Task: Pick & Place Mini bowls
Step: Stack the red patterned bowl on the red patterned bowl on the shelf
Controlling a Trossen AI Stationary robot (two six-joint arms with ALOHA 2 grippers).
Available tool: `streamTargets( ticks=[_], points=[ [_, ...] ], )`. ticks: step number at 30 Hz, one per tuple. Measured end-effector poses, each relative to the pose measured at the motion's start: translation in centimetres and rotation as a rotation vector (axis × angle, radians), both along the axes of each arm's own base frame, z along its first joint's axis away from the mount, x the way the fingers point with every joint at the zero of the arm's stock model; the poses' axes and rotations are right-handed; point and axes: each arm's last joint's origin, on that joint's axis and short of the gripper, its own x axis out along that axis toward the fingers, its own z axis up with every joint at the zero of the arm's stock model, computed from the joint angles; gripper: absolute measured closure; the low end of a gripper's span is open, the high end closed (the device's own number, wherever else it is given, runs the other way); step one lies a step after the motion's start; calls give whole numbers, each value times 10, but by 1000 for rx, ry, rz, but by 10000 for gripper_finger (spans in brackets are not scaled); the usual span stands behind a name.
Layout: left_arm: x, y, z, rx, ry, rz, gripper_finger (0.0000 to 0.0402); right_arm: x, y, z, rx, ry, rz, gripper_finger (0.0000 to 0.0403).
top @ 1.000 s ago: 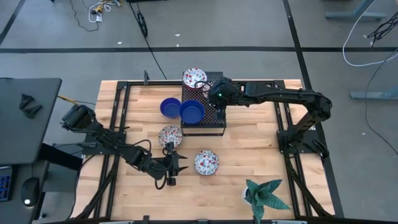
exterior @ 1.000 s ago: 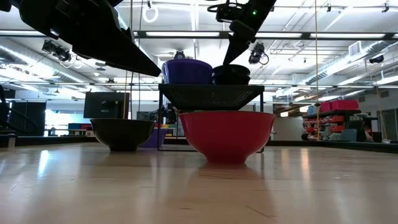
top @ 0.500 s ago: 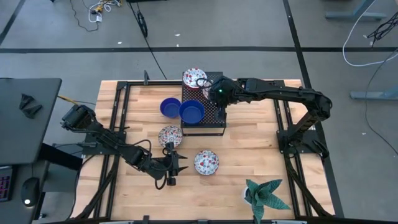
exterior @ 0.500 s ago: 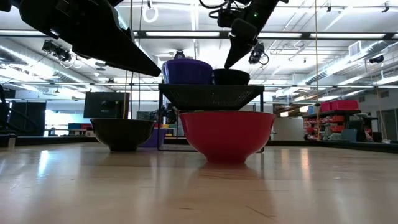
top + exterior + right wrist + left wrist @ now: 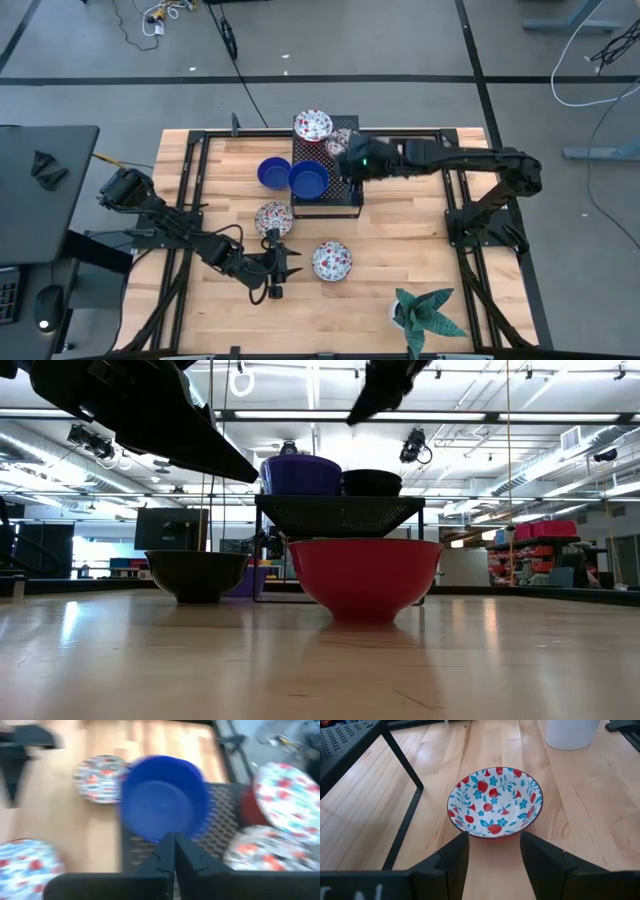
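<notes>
My left gripper [image 5: 284, 265] [image 5: 495, 862] is open and low over the table, its fingers pointing at a floral mini bowl [image 5: 332, 260] [image 5: 495, 802] that stands just ahead of them, untouched. My right gripper [image 5: 348, 162] [image 5: 174, 857] is shut and hovers above the black mesh rack [image 5: 345, 200]. The rack carries a blue bowl [image 5: 309, 180] [image 5: 165, 797] and two floral bowls [image 5: 313, 125] [image 5: 338, 142]. Another blue bowl [image 5: 270, 172] and another floral bowl [image 5: 274, 217] stand on the table by the rack.
A potted green plant [image 5: 425, 312] stands near the table's near right corner; its white pot [image 5: 570, 732] shows beyond the floral bowl. Black frame rails run along the table's left side [image 5: 185, 200] and right side [image 5: 455, 190]. Bare wood lies right of the rack.
My right gripper has risen from the bowl at the rack's far right and has drawn slightly toward the near edge; in the low view it has climbed almost out of the picture. The floral bowl beneath it now shows on the rack. My left arm has kept still.
</notes>
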Motion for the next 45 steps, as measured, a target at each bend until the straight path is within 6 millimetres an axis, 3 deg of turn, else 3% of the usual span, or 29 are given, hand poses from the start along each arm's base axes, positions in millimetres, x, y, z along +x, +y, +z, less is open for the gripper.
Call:
streamTargets(
  ticks=[5,11,16,21,27,32,37,45],
  points=[
    [-15,-8,14,-5,38,-36,220,2,60,0,33,-21,150,396],
    [-46,-15,47,-43,151,-6,220,-2,133,3,72,-154,346,394],
    [-65,-24,56,-13,126,1,220,-6,171,-34,101,-262,454,394],
    [-72,-30,57,40,66,37,220,-19,177,-92,179,-225,422,394],
    [-71,-28,59,71,29,82,220,-35,169,-140,250,-186,352,375],
    [-66,-23,59,70,26,112,220,-41,166,-165,223,-129,355,320],
    [-61,-18,59,58,21,140,220,-30,171,-182,170,-104,396,274],
    [-55,-13,60,47,12,167,220,-18,178,-205,137,-24,440,266]
  ],
)
